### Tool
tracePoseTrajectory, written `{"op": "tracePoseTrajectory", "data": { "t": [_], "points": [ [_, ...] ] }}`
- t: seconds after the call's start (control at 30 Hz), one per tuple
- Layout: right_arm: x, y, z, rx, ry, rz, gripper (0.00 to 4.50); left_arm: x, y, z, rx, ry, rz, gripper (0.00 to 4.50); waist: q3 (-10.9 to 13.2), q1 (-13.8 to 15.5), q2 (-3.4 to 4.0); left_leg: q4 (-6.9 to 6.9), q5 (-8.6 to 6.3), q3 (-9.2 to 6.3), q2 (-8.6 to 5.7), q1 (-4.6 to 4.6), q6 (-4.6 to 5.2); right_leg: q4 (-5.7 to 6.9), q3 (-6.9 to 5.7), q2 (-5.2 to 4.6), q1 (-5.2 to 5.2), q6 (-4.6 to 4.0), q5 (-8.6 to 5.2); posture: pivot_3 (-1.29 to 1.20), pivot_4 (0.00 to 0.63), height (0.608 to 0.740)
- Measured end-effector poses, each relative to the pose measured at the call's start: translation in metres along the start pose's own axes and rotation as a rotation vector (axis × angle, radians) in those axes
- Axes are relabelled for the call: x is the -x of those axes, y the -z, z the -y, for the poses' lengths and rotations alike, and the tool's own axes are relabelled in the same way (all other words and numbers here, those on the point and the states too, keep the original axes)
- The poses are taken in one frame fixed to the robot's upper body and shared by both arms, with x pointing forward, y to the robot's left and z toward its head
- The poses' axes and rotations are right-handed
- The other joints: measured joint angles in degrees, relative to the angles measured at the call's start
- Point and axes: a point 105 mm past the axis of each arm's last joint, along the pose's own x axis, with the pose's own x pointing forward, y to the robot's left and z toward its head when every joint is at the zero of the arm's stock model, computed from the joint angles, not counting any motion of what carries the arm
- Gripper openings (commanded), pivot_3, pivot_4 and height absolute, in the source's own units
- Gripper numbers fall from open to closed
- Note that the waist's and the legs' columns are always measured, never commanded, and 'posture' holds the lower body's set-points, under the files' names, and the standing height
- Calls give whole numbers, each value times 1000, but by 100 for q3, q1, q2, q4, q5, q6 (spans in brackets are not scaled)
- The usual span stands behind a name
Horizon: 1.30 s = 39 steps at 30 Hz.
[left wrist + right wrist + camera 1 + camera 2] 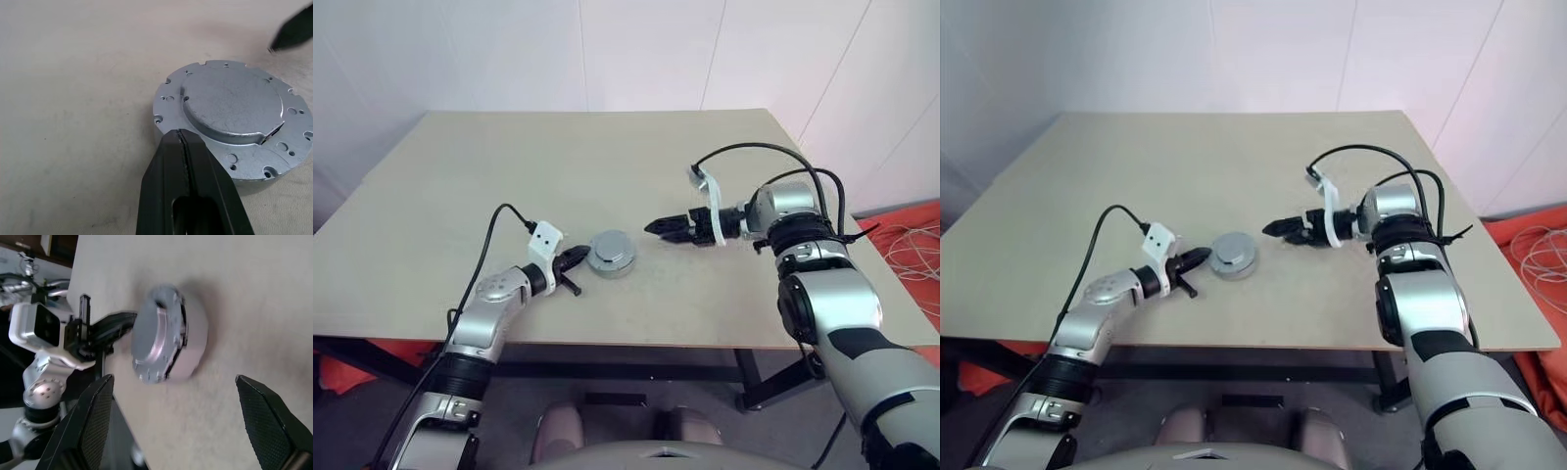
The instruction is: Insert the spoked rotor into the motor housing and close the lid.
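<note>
Silver lid (232,105) sits not fully closed on the motor housing (610,262) on the table (509,166). Left tool (578,257) pressed together beside it; right tool (658,227) spread, empty. Task seems unfinished.

The table (460,196) lies bare all round the lid (610,252). The left gripper (578,257), shut, blocks its left side. The right gripper (658,227), spread wide, hangs apart on the right.
</note>
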Motion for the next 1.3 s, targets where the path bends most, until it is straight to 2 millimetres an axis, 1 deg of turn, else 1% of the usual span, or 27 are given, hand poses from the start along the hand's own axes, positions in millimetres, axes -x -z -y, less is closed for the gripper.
{"op": "tracePoseTrajectory", "data": {
  "t": [0.07,0.13,0.33,0.47,0.67,0.77,0.9,0.93,1.03,1.17,1.3],
  "points": [
    [-3,10,3,-47,0,-20,4471,0,0,0,0,3,0,0,0,5,0,0,0,1,-1,-1,0,-2,0,0,-2,1,0,0,0,740],
    [-8,15,0,-68,-12,-37,4471,0,0,0,1,5,-1,0,0,-1,1,-2,1,1,1,1,-1,-2,0,0,-2,1,0,0,0,740],
    [-38,27,-11,-90,-52,-67,4471,-1,0,0,0,6,0,0,-1,10,2,-8,3,1,0,1,-5,-12,-1,0,-2,5,-2,0,0,740],
    [-47,25,-16,-100,-69,-45,4471,-1,1,0,3,6,-3,0,-1,26,2,-12,2,1,-1,-1,-5,-16,-1,0,-1,4,-1,0,0,740],
    [-51,21,-9,-184,-74,20,4471,-1,0,0,3,7,-3,0,-2,31,3,-32,7,2,-3,4,-13,-24,-1,0,-1,4,-1,0,0,740],
    [-50,18,-8,-217,-78,43,3866,-1,0,0,4,7,-2,0,-2,31,4,-42,12,3,-3,8,-21,-25,-2,0,0,4,-1,0,0,740],
    [-48,17,-5,-249,-88,68,2500,0,2,0,8,5,-6,0,-2,36,4,-49,20,3,-3,7,-35,-31,-3,0,0,4,-1,0,0,740],
    [-48,17,-4,-256,-90,71,2075,0,2,-1,10,4,-8,0,-2,36,4,-51,21,3,-3,7,-36,-34,-3,0,0,3,-1,0,0,740],
    [-47,15,-5,-270,-108,87,1136,0,3,-2,17,0,-10,0,-2,38,4,-67,22,5,-5,8,-38,-43,-4,0,0,2,0,0,0,740],
    [-48,17,-4,-290,-119,97,1092,0,3,-2,29,-1,-9,0,-3,35,4,-75,24,6,-4,4,-41,-44,-6,0,-1,-8,6,0,0,740],
    [-49,18,-3,-307,-128,106,1092,1,2,-4,97,-25,14,0,-3,33,4,-75,24,7,-4,6,-41,-44,-6,0,-1,-3,3,0,0,740]
  ]
}}
